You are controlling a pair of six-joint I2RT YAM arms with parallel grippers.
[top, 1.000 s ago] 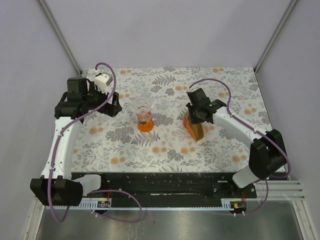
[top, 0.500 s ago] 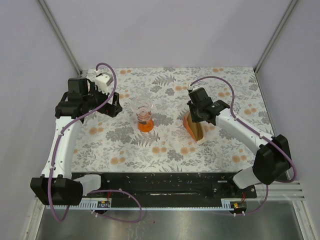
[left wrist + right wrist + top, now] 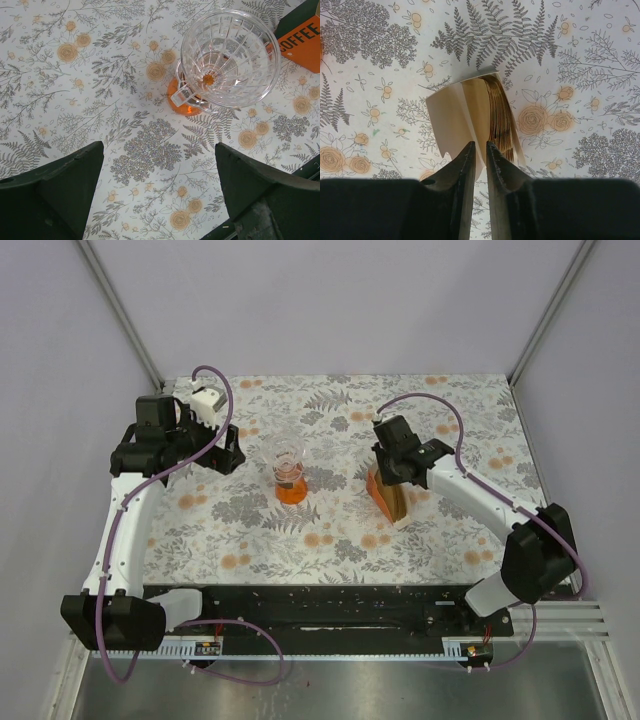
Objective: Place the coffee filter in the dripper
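Right jaws: narrow, grip unclear; coffee filter (image 3: 477,102), outermost of stack in holder (image 3: 447,117), stands edge-on straight ahead of their gap. Left jaws: wide, short of dripper (image 3: 227,57)

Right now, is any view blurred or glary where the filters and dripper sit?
Right wrist: filter stack crisp, foreground jaws dark and soft. Left wrist: dripper sharp, small glints on its glass. Top external: even light, faint shadows, no glare.
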